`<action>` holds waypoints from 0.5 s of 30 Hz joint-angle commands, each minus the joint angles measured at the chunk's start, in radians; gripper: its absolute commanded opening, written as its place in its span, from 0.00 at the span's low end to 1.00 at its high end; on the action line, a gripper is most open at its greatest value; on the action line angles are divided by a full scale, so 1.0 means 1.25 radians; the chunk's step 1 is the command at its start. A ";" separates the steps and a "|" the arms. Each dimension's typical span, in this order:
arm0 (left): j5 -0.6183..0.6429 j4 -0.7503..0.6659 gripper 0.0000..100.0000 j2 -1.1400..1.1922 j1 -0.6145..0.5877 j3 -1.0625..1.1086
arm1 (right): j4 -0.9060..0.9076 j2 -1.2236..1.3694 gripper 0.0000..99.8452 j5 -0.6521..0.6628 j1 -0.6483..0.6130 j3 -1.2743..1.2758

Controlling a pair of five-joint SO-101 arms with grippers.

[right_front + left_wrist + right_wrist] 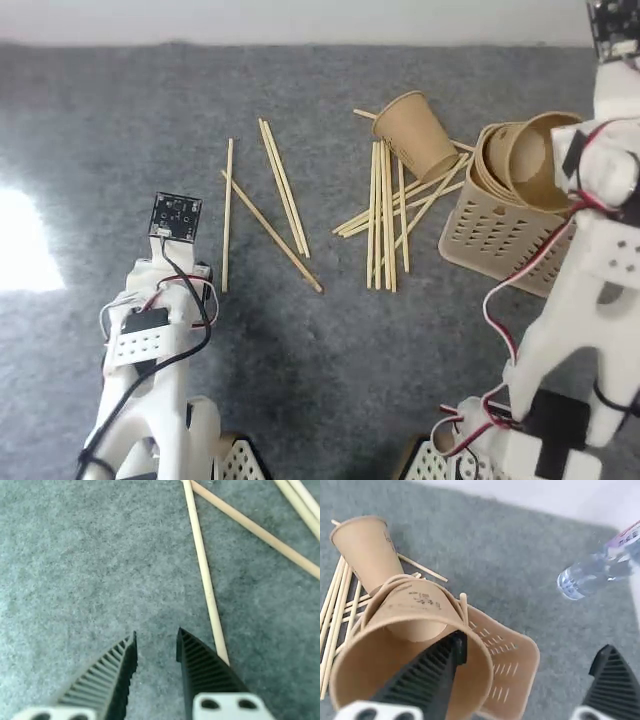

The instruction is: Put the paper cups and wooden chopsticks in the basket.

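Note:
Several wooden chopsticks lie loose on the grey carpet: a single one (228,215), a pair (283,200), a diagonal one (272,232) and a bundle (385,215). One paper cup (415,135) lies on its side across the bundle. The beige basket (495,235) holds nested paper cups (540,160). My left gripper (155,636) is open just above the carpet, its fingertip beside the single chopstick (205,575). My right gripper (532,647) is wide open over the basket (505,650), with one finger (435,670) at the mouth of the top cup (380,670).
A clear plastic bottle (595,572) lies on the carpet beyond the basket. The left arm (160,300) stands at the near left, the right arm (590,300) at the near right. Bare carpet stretches between them.

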 commanded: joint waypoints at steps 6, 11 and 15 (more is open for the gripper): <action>0.001 -0.020 0.14 -0.015 0.006 -0.004 | -0.152 0.002 0.39 0.011 -0.018 0.000; 0.001 -0.020 0.14 -0.015 0.007 -0.004 | -0.137 -0.018 0.39 0.010 -0.030 0.000; 0.001 -0.020 0.14 -0.015 0.005 -0.004 | 0.023 -0.051 0.39 0.006 -0.023 0.009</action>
